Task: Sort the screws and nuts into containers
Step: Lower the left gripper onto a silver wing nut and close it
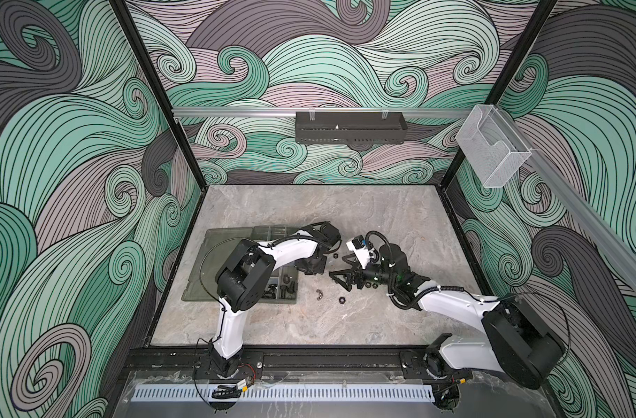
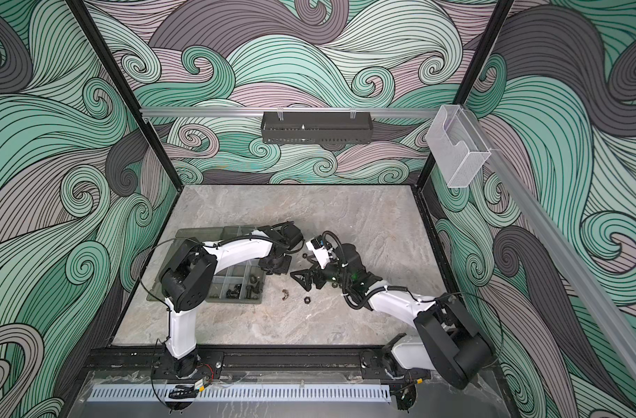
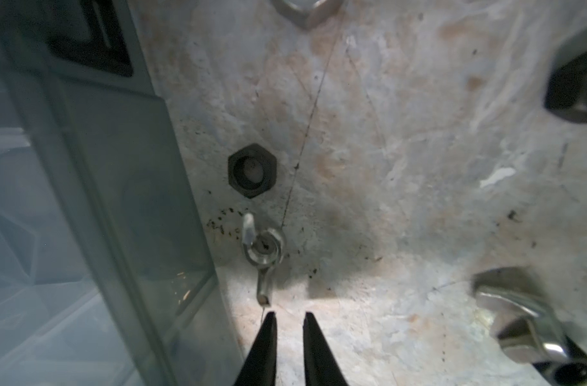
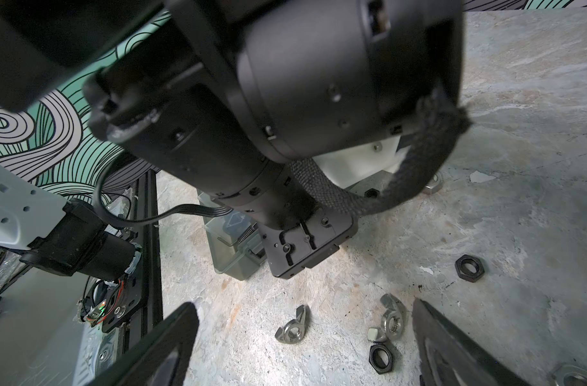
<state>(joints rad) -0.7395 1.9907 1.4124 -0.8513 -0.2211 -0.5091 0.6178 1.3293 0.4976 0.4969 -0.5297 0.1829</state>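
Left end effector point(image 3: 289, 317) is down low over the tabletop point(image 3: 402, 150), fingers drawn narrow with nothing between them. Dead ahead, just off the tips, lies a silver wing nut point(image 3: 262, 250). Its wings run lengthwise, roughly in line with the fingers, and it sits slightly to the side of the organizer box point(image 3: 135, 200), whose wall stands just beside it. A pinch across the hub looks the likely play. A black hex nut point(image 3: 252, 170) waits a little beyond. Left arm point(image 1: 291, 249) reaches across the box, elbow high, wrist pitched down. Right end effector point(image 4: 303, 305) gapes wide close by, but the left looks nearer this one.
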